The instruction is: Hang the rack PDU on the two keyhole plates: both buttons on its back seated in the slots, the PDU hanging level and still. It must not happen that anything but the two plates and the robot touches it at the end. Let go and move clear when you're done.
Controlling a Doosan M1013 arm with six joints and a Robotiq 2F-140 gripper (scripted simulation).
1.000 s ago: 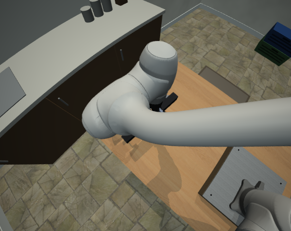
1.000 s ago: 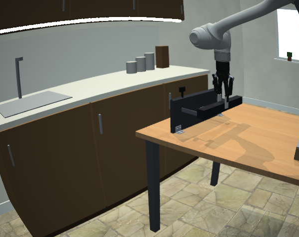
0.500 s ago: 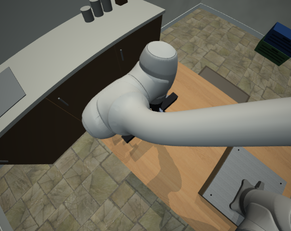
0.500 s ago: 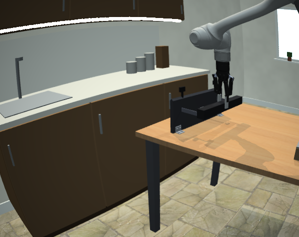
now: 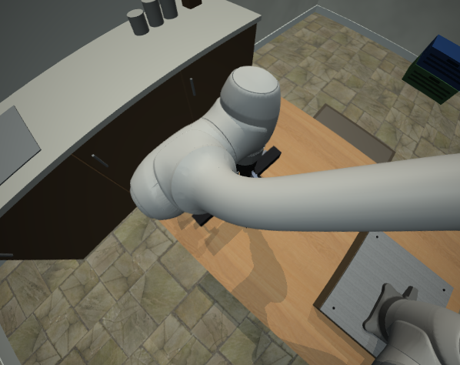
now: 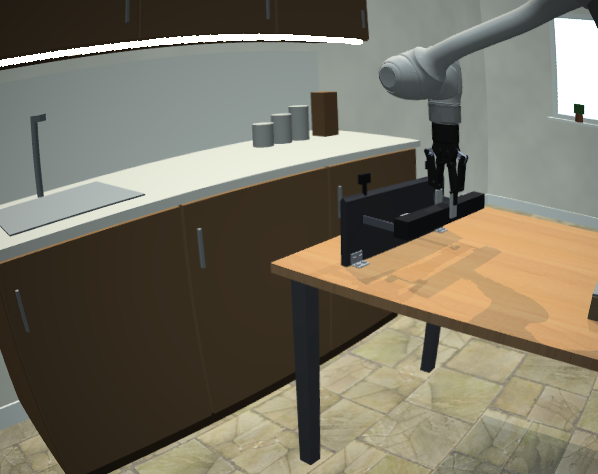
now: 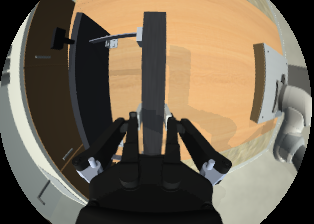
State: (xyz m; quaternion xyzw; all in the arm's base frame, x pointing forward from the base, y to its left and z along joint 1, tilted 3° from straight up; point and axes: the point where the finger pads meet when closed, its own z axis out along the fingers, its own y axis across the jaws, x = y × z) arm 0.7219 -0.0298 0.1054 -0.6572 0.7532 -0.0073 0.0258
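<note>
Gripper [image 6: 445,196] clamped from above on the rack PDU [image 6: 437,213], bar lengthwise between fingers. PDU held clear of table [image 6: 493,275], just beside upright backboard [image 6: 370,224].

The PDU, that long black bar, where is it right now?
In the exterior view the PDU is held in the gripper above the table, just in front of the upright black panel.
</note>
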